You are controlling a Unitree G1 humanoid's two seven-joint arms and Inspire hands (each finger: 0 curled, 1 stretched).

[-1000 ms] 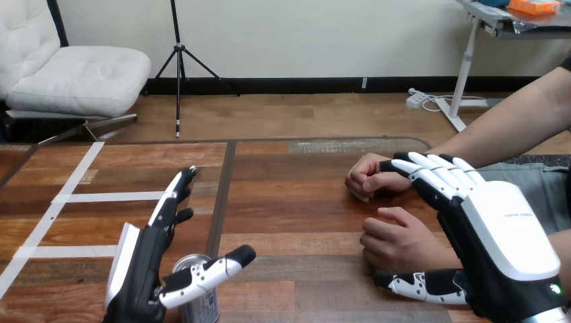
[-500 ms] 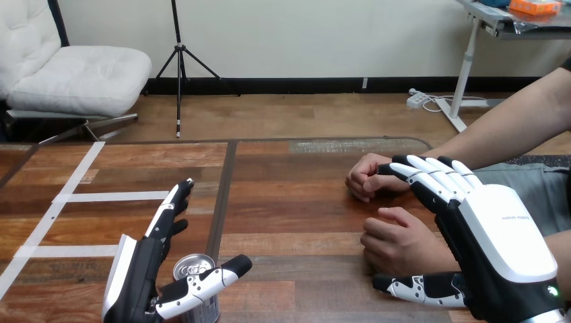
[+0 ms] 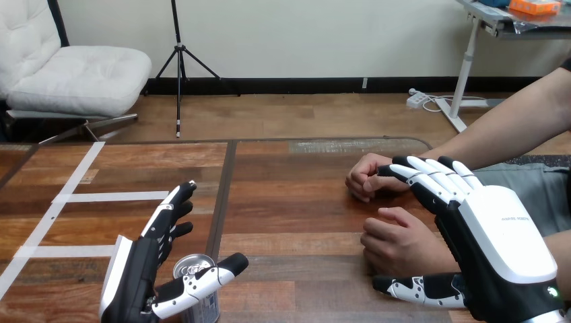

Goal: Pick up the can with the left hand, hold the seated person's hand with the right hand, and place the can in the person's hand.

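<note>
Can [image 3: 191, 266] upright on the wooden table [image 3: 303, 202] near its front edge, beside the left hand [image 3: 130, 286], fingers straight, thumb spread across the can's front, no grip. Right hand [image 3: 501, 245] open too, fingers straight above and thumb below the person's nearer hand [image 3: 398, 245], curled on the table; farther hand [image 3: 367, 176] fisted beyond.

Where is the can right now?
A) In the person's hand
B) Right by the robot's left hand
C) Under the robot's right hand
B: the can stands upright between the thumb and the straight fingers of the left hand, which has not gripped it yet.
</note>
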